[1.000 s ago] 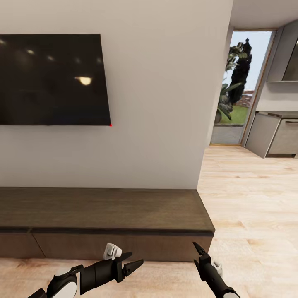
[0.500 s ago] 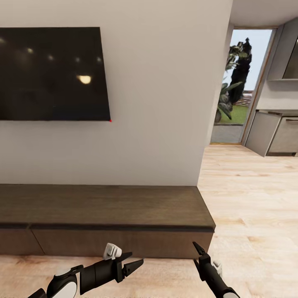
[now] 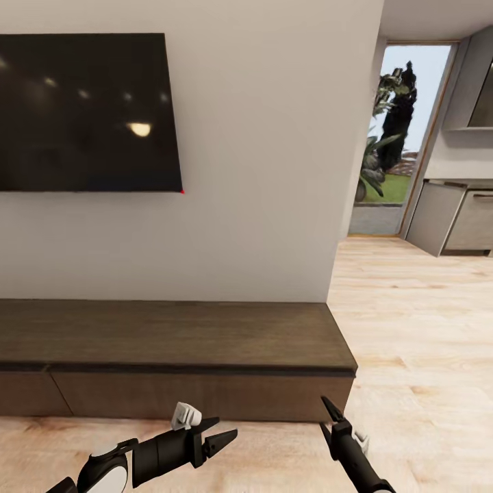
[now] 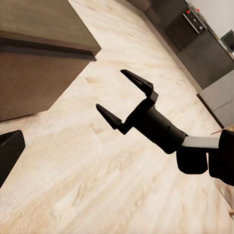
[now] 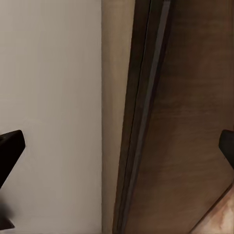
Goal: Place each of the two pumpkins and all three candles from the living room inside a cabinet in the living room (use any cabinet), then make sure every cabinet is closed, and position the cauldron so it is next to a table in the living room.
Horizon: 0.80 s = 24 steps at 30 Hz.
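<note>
The cabinet (image 3: 171,342) has slid higher in the head view over the last second (the camera moved, probably the base backing off), and lies just ahead of both fingers. The left gripper (image 3: 220,431) and right gripper (image 3: 327,418) hang open, empty.

Both arms seen low in head view, forearms raised forward. Left gripper (image 3: 220,438) pointed toward the right, black fingers spread apart, nothing held; white fitting on wrist. Right gripper (image 3: 327,418) pointed up and fwd, fingers parted wide in left wrist view (image 4: 125,97), empty.
</note>
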Tool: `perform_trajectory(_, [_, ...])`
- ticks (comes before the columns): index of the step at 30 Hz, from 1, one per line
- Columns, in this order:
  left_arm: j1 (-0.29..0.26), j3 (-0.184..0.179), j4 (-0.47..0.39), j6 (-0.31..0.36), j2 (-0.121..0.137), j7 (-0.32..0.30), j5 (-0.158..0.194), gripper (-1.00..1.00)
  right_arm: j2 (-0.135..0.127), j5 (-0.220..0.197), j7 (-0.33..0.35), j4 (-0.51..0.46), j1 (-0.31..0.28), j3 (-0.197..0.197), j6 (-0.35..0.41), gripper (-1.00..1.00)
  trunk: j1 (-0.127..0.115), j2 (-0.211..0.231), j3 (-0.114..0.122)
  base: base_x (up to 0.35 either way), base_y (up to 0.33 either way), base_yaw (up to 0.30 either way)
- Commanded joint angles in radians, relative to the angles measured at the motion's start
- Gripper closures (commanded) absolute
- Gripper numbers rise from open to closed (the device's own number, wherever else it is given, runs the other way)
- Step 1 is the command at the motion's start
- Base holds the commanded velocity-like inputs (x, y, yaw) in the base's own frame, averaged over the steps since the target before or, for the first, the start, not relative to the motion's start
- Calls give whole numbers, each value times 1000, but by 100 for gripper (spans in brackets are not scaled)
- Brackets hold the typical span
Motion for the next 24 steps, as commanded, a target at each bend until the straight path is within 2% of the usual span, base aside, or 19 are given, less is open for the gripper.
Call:
perform_trajectory(1, [-1,-1,0,6,1,-1,11,-100,-1,-10,5,1,-1,2,10,-100,4,-8,-4,0,0,0])
perform_trajectory(10, [-1,-1,0,6,0,0,11,-100,-4,-10,16,4,-1,2,10,-100,38,-71,-32,0,0,0])
perform_trajectory(16, [-1,-1,0,6,1,0,11,-100,-6,-10,77,4,0,1,10,-100,61,-113,-51,0,0,0])
perform_trajectory(24, [-1,-1,0,6,0,0,11,-100,-13,-9,95,4,0,2,10,-100,92,-169,-76,0,0,0])
